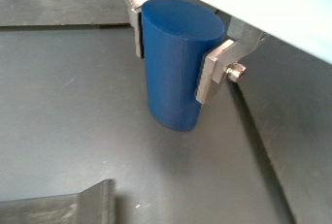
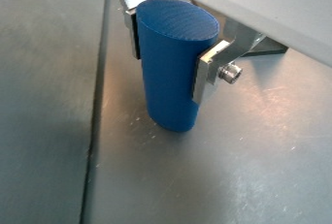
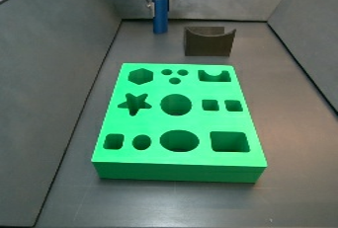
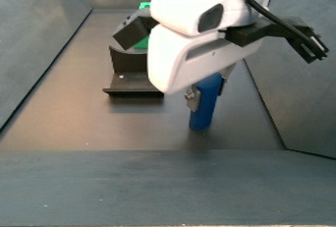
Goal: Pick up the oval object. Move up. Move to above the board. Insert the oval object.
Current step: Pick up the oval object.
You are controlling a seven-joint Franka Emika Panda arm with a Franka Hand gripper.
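No readable text, labels, brands or nos. in any view. Checked: gripper (image 1: 176,51) at the peg (image 1: 176,61), both wrist views, plain silver plates, plain blue sides. Board (image 3: 179,123) in side view: shaped holes only, no markings. Fixture (image 3: 208,40): blank. White gripper housing in side view (image 4: 197,49): no logo legible.

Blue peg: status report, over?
Hand closed on oval object, peg upright at floor. Board apart, oval hole free. Fixture beside, not blocking.
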